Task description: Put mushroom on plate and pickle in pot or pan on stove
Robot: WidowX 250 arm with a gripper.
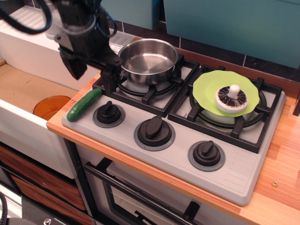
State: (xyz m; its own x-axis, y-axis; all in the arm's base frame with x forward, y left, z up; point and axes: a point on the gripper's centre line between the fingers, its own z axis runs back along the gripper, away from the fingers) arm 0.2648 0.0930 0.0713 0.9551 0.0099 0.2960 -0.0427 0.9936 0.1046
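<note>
The mushroom sits gills-up on the lime-green plate, which rests on the right burner of the grey stove. The steel pot stands empty on the left burner. The dark green pickle lies on the stove's front left corner, next to the left knob. My gripper is open and empty, just above and behind the pickle, to the left of the pot. One finger reaches down by the burner's corner.
Three black knobs line the stove front. An orange disc lies in the sink at the left. A white drain board is at the back left. Wooden counter lies to the right.
</note>
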